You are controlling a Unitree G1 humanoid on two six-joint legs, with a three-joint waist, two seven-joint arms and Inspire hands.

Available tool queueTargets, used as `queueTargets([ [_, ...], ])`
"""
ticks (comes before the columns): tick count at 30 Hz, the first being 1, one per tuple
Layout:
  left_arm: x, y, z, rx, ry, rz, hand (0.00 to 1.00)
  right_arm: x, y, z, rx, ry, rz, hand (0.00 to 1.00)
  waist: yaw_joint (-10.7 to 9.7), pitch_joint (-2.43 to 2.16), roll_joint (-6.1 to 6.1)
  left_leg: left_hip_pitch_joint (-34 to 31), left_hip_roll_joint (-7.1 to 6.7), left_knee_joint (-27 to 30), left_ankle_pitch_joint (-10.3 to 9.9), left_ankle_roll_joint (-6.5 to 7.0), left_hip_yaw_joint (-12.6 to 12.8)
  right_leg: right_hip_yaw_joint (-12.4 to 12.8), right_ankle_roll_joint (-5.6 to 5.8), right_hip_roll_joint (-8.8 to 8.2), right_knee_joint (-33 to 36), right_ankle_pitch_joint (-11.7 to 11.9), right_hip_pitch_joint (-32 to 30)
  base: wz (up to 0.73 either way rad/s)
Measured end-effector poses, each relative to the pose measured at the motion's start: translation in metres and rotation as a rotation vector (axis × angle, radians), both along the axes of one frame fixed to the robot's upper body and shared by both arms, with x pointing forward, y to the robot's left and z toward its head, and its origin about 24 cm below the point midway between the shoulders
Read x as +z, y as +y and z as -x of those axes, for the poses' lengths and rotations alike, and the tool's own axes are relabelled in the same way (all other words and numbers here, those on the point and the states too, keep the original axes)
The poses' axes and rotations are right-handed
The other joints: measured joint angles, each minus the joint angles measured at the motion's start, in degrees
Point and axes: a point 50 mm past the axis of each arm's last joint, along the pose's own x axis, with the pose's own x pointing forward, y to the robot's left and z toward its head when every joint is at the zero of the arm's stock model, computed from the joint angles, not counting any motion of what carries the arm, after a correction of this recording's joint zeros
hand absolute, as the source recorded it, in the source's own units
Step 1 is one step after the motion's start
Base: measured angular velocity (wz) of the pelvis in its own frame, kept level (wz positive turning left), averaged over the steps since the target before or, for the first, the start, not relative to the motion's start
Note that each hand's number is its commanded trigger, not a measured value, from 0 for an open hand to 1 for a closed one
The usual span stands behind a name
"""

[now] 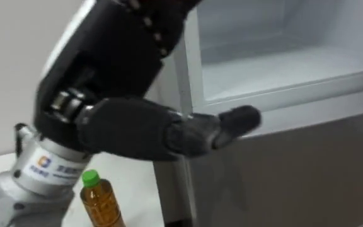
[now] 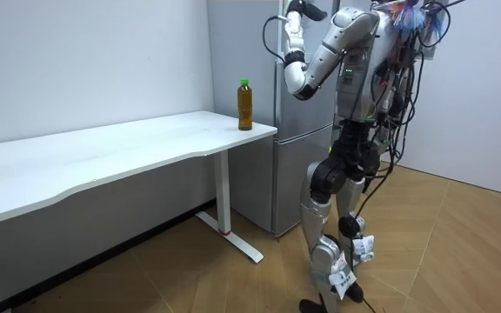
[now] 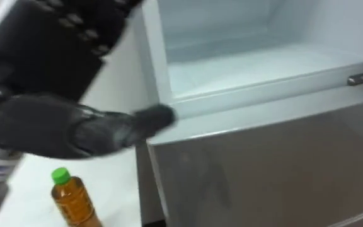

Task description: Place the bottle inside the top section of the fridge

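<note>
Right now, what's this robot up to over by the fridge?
The robot stands at the fridge with its left arm raised. Its left robot hand, fingers straight and holding nothing, is at the left edge of the open upper compartment. The bottle with the green cap stands on the corner of the white table beside the fridge, not yet picked up.

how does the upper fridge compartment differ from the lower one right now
The upper compartment is open, its white inside showing; the lower compartment is shut. The upper shows a pale shelf floor, the lower a flat grey door front. The left hand, fingers straight, is by the upper's front corner. Both belong to one fridge; the bottle is in neither, standing on the table.
</note>
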Motion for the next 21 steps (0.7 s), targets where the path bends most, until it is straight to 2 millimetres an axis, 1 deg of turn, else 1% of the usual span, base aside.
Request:
queueTargets([
  [1, 0.002, 0.009, 0.002, 0.054, -0.014, 0.037, 0.00, 0.000, 0.000, 0.002, -0.002, 0.006, 0.006, 0.00, 0.5, -0.01, -0.17, 0.2, -0.13, 0.0, 0.0, 0.03, -0.4, -0.4, 0.14, -0.10, -0.1, -0.1, 0.6, 0.23],
  [2, 0.002, 0.014, 0.003, 0.091, -0.021, 0.045, 0.00, 0.000, 0.000, 0.005, 0.000, 0.011, 0.008, 0.00, 1.0, -0.08, -0.24, 0.3, -0.18, 0.0, 0.0, 0.03, -0.5, -0.5, 0.18, -0.09, -0.1, -0.2, 0.6, 0.14],
  [3, 0.004, 0.025, 0.007, 0.168, -0.042, 0.064, 0.00, 0.000, 0.000, 0.010, -0.007, 0.015, 0.014, 0.00, 1.5, -0.22, -0.30, 0.6, -0.22, 0.0, 0.0, 0.03, -0.5, -0.5, 0.19, -0.10, -0.1, -0.3, 0.9, 0.00],
  [4, 0.006, 0.036, 0.010, 0.233, -0.063, 0.097, 0.00, -0.001, 0.000, 0.012, -0.016, 0.016, 0.013, 0.00, 2.5, -0.18, -0.39, 1.0, -0.23, -0.1, 0.0, 0.03, -0.5, -0.6, 0.17, -0.08, -0.1, -0.4, 1.3, 0.00],
  [5, 0.005, 0.042, 0.012, 0.264, -0.069, 0.114, 0.00, -0.001, 0.001, 0.014, -0.028, 0.017, 0.011, 0.00, 2.9, -0.23, -0.41, 1.2, -0.23, -0.2, 0.0, 0.03, -0.5, -0.7, 0.15, -0.08, -0.1, -0.4, 1.4, 0.00],
  [6, 0.003, 0.053, 0.017, 0.320, -0.075, 0.150, 0.00, -0.001, 0.004, 0.018, -0.051, 0.013, 0.005, 0.00, 3.1, -0.41, -0.62, 1.4, -0.26, -0.2, 0.0, 0.03, -0.7, -0.9, 0.13, -0.10, -0.1, -0.6, 1.7, 0.14],
  [7, 0.001, 0.062, 0.022, 0.377, -0.075, 0.189, 0.00, -0.002, 0.006, 0.020, -0.065, 0.007, 0.000, 0.00, 3.2, -0.54, -0.76, 1.4, -0.39, -0.2, 0.0, 0.03, -1.6, -1.3, 0.13, -0.08, -0.1, -0.8, 2.0, 0.19],
  [8, -0.002, 0.067, 0.025, 0.404, -0.073, 0.206, 0.00, -0.002, 0.007, 0.021, -0.072, 0.005, 0.000, 0.00, 3.1, -0.45, -0.85, 1.5, -0.44, -0.2, 0.0, 0.03, -1.8, -1.5, 0.17, -0.09, -0.1, -0.9, 2.2, 0.21],
  [10, -0.018, 0.086, 0.033, 0.513, -0.014, 0.272, 0.00, -0.002, 0.006, 0.026, -0.108, 0.010, 0.006, 0.00, 3.4, -0.44, -0.78, 2.4, -0.65, -0.2, 0.0, 0.03, -2.3, -1.8, 0.31, -0.22, -0.2, -1.2, 3.3, 0.11],
  [11, -0.021, 0.090, 0.034, 0.541, 0.003, 0.288, 0.00, -0.002, 0.006, 0.027, -0.111, 0.012, 0.009, 0.00, 3.6, -0.42, -0.54, 2.6, -0.69, -0.2, 0.0, 0.03, -2.4, -1.8, 0.34, -0.24, -0.2, -1.2, 3.5, 0.00],
  [12, -0.027, 0.098, 0.038, 0.595, 0.026, 0.317, 0.00, -0.002, 0.006, 0.030, -0.124, 0.016, 0.012, 0.00, 4.3, -0.28, -0.57, 2.7, -0.76, -0.2, 0.0, 0.04, -2.4, -1.8, 0.38, -0.31, -0.1, -1.3, 3.6, 0.00],
  [13, -0.033, 0.107, 0.043, 0.655, 0.047, 0.336, 0.00, -0.002, 0.005, 0.034, -0.139, 0.020, 0.015, 0.00, 4.6, -0.25, -0.44, 2.8, -0.86, -0.2, 0.0, 0.04, -2.9, -1.9, 0.43, -0.41, 0.0, -1.4, 3.6, 0.05],
  [14, -0.036, 0.111, 0.044, 0.681, 0.060, 0.343, 0.00, -0.002, 0.005, 0.034, -0.139, 0.020, 0.015, 0.00, 4.6, -0.24, -0.41, 2.7, -0.91, -0.1, 0.0, 0.04, -3.1, -2.2, 0.45, -0.61, 0.0, -1.4, 3.7, 0.15],
  [15, -0.041, 0.118, 0.047, 0.727, 0.084, 0.366, 0.00, -0.001, 0.004, 0.034, -0.143, 0.017, 0.016, 0.00, 4.7, -0.12, -0.35, 2.7, -1.01, 0.0, 0.0, 0.05, -3.2, -2.4, 0.51, -0.93, 0.1, -1.8, 3.6, 0.16],
  [16, -0.044, 0.125, 0.051, 0.767, 0.100, 0.391, 0.00, -0.002, 0.004, 0.035, -0.144, 0.021, 0.016, 0.00, 5.0, -0.11, -0.11, 2.6, -1.01, 0.0, 0.0, 0.06, -3.3, -2.5, 0.54, -0.96, 0.2, -1.9, 3.6, 0.12],
  [18, -0.050, 0.134, 0.056, 0.830, 0.115, 0.409, 0.00, -0.001, 0.004, 0.037, -0.146, 0.023, 0.017, 0.00, 5.9, -0.03, -0.17, 2.3, -1.03, 0.1, 0.0, 0.07, -3.8, -3.0, 0.54, -1.02, 0.2, -1.9, 3.7, 0.10],
  [19, -0.056, 0.140, 0.059, 0.870, 0.144, 0.415, 0.00, -0.001, 0.004, 0.039, -0.152, 0.024, 0.018, 0.00, 6.0, -0.10, -0.07, 1.8, -1.13, 0.2, 0.0, 0.13, -4.6, -3.5, 0.55, -1.10, 0.2, -2.0, 3.7, 0.22],
  [20, -0.060, 0.142, 0.060, 0.893, 0.163, 0.416, 0.00, -0.001, 0.004, 0.039, -0.156, 0.024, 0.018, 0.00, 6.0, -0.14, 0.00, 1.8, -1.18, 0.3, -0.1, 0.15, -5.0, -3.7, 0.55, -1.13, 0.2, -2.0, 3.6, 0.26],
  [21, -0.068, 0.147, 0.062, 0.939, 0.204, 0.419, 0.00, -0.001, 0.003, 0.042, -0.167, 0.027, 0.016, 0.00, 6.2, -0.12, 0.03, 1.6, -1.20, 0.4, -0.1, 0.15, -5.2, -3.8, 0.55, -1.12, 0.2, -2.0, 3.5, 0.12],
])
